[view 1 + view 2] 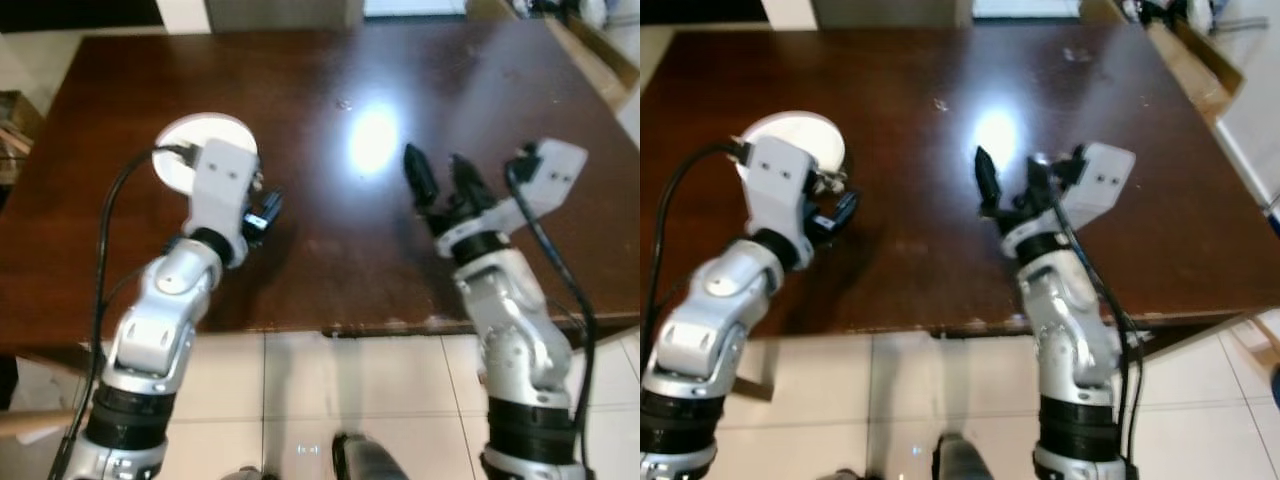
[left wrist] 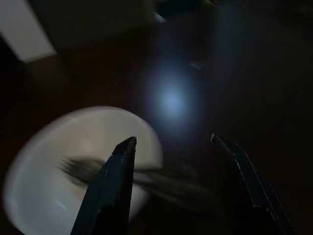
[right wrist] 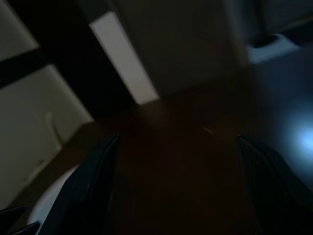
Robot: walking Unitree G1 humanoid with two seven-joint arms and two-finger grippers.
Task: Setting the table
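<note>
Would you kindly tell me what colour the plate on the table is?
The plate is plain white, clearest in the left wrist view, on the dark brown table.

A bright spot of light [image 1: 372, 140] is shining on the dark wood. Pale floor tiles [image 1: 330, 400] are showing below. A wooden piece [image 1: 1195, 70] is standing at the right side.

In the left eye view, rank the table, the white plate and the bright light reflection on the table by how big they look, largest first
1. Table, by far the largest.
2. White plate, though the left arm covers part of it.
3. Light reflection, which looks smaller than the plate's visible part, but its soft edges make that unsure.
</note>
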